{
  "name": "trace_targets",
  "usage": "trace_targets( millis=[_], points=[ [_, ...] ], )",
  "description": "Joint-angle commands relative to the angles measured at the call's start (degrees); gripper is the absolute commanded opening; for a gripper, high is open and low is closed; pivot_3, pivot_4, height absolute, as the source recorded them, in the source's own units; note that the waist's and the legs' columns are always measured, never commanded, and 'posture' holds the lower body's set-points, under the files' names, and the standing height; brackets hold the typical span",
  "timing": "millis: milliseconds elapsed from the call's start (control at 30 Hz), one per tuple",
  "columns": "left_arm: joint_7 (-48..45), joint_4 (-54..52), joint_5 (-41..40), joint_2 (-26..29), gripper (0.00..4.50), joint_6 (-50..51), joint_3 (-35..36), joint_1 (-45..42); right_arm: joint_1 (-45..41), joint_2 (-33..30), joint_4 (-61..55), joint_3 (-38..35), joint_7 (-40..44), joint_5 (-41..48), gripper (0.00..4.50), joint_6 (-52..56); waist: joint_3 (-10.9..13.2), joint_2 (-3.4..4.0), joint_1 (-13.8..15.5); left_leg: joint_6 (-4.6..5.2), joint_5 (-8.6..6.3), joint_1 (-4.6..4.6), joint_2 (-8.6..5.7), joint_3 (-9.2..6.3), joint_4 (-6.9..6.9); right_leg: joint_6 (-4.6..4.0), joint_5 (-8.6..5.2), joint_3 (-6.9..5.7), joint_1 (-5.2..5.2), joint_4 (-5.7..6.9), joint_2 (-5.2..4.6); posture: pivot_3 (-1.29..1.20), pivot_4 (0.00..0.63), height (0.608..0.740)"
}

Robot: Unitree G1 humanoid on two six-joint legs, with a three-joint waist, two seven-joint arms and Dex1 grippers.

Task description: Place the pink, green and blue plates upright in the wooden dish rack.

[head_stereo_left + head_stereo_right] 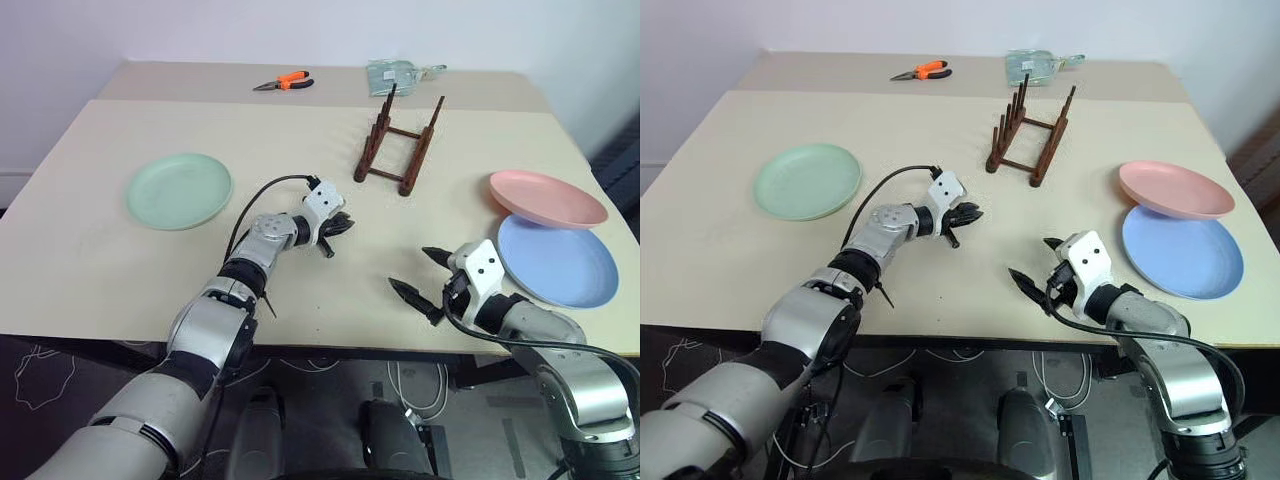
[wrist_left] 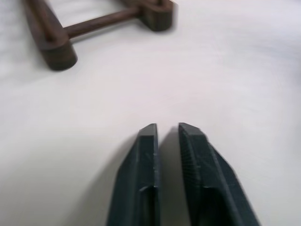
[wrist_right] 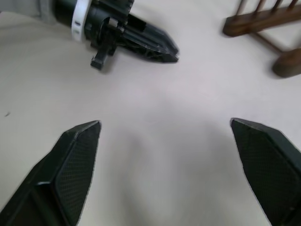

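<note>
All 3 plates are lying flat; the wooden dish rack is standing bare (far centre). The left gripper, nearly closed and seemingly empty, needs reopening; the right gripper, gaping, should be taking the pink plate by its rim.

pink plate overlapping blue plate, green plate flat, rack empty

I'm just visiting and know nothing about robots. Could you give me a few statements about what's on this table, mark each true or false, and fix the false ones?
1. The wooden dish rack holds no plates. True.
2. The green plate is stacked on the blue plate. False: it lies alone; the pink plate overlaps the blue one.
3. The left gripper grips a plate. False: it is shut on nothing.
4. The right gripper is open. True.
</note>
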Motion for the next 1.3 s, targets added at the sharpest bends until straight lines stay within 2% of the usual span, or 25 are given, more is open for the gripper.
trace_targets(
  millis=[33,167,233,267,367,467,633,833,1000,1133,1233,1300],
  points=[
    [-3.8,-6.1,-1.4,1.2,0.63,-0.7,0.7,2.0,-0.8,-1.5,1.5,-2.4,1.8,0.7,4.5,-2.3,0.0,0.0,0.0,0.0,0.0,0.0,0.0,0.0,0.0,0.0,0.0,0.0,0.0,0.0,0.0,0.0,0.15,0.74],
    [-3.8,-10.2,-1.6,2.5,0.63,1.6,0.9,3.9,-2.7,-1.8,4.9,-1.6,3.2,0.7,4.5,-3.3,0.0,0.0,-0.1,0.0,0.0,0.01,0.01,0.0,0.0,0.0,0.0,0.0,-0.01,0.01,0.0,0.0,0.15,0.74],
    [-3.7,-11.6,-2.8,2.8,1.14,4.3,1.9,4.7,-4.6,-1.5,7.0,-0.8,3.3,0.6,4.5,-2.8,0.0,0.0,0.0,0.0,0.0,0.0,0.0,0.0,0.01,0.0,0.0,0.01,0.0,0.01,0.0,0.0,0.15,0.74],
    [-3.7,-12.6,-3.1,3.0,1.44,5.2,2.0,5.3,-5.9,-1.1,8.4,-0.3,2.4,-0.2,4.5,-2.7,0.0,0.0,0.0,0.0,0.0,0.0,0.0,0.0,0.01,0.0,0.0,0.0,0.01,0.01,0.0,0.0,0.15,0.74],
    [-1.7,-16.9,-2.3,3.9,2.91,5.9,1.5,8.0,-11.2,1.5,13.3,1.4,-3.2,-4.8,4.5,-4.2,0.0,0.01,-0.2,0.0,0.0,0.02,0.01,0.0,-0.01,0.0,0.0,0.0,-0.01,0.02,0.0,0.0,0.15,0.74],
    [-1.4,-26.2,-4.7,5.1,4.35,9.8,2.8,13.0,-18.2,7.3,17.5,3.9,-11.0,-9.2,4.5,-4.1,0.0,0.05,-0.5,-0.01,0.02,0.04,0.02,0.0,-0.03,0.02,0.02,0.01,-0.04,0.07,0.0,0.0,0.15,0.74],
    [-4.9,-47.2,-12.3,9.6,4.35,22.0,5.6,23.9,-28.2,14.4,29.3,9.4,-22.0,-19.0,4.5,-5.6,0.0,0.11,-0.8,-0.04,0.04,0.03,0.02,-0.01,-0.09,0.03,0.02,0.0,-0.07,0.16,0.01,0.0,0.15,0.74],
    [-7.9,-65.7,-19.5,18.1,4.35,34.0,8.5,33.8,-42.5,21.4,53.3,4.8,-33.3,-19.9,4.5,-11.2,0.0,0.18,-1.4,-0.04,0.05,0.04,0.02,-0.03,-0.05,0.04,0.04,0.0,-0.03,0.22,0.01,0.0,0.15,0.74],
    [-6.3,-70.8,-21.4,20.7,4.35,37.1,9.4,37.2,-52.9,22.7,73.0,0.5,-37.5,-18.3,4.5,-19.4,0.0,0.21,-1.6,-0.03,0.05,0.06,0.03,-0.03,-0.07,0.02,0.04,0.0,-0.02,0.21,0.01,0.0,0.15,0.74],
    [-4.5,-74.0,-22.5,20.1,4.35,38.7,9.1,38.3,-58.9,22.6,84.8,-1.5,-38.8,-18.0,4.5,-24.1,0.0,0.22,-1.8,-0.02,0.04,0.06,0.03,-0.02,-0.12,0.02,0.04,0.0,-0.05,0.2,0.01,0.0,0.15,0.74],
    [-2.8,-75.5,-23.4,18.9,4.35,39.5,8.8,38.4,-62.0,22.9,90.9,-2.5,-36.8,-17.2,4.5,-26.0,0.0,0.23,-1.9,-0.02,0.04,0.06,0.03,-0.02,-0.12,0.03,0.04,0.0,-0.05,0.21,0.01,0.0,0.15,0.74],
    [-2.4,-75.6,-23.4,18.9,4.4,39.6,8.5,38.3,-63.0,22.8,93.7,-3.3,-36.7,-16.8,3.97,-27.0,0.0,0.24,-2.0,-0.02,0.05,0.06,0.03,-0.02,-0.12,0.03,0.04,0.0,-0.06,0.22,0.01,0.0,0.15,0.74]
  ],
)
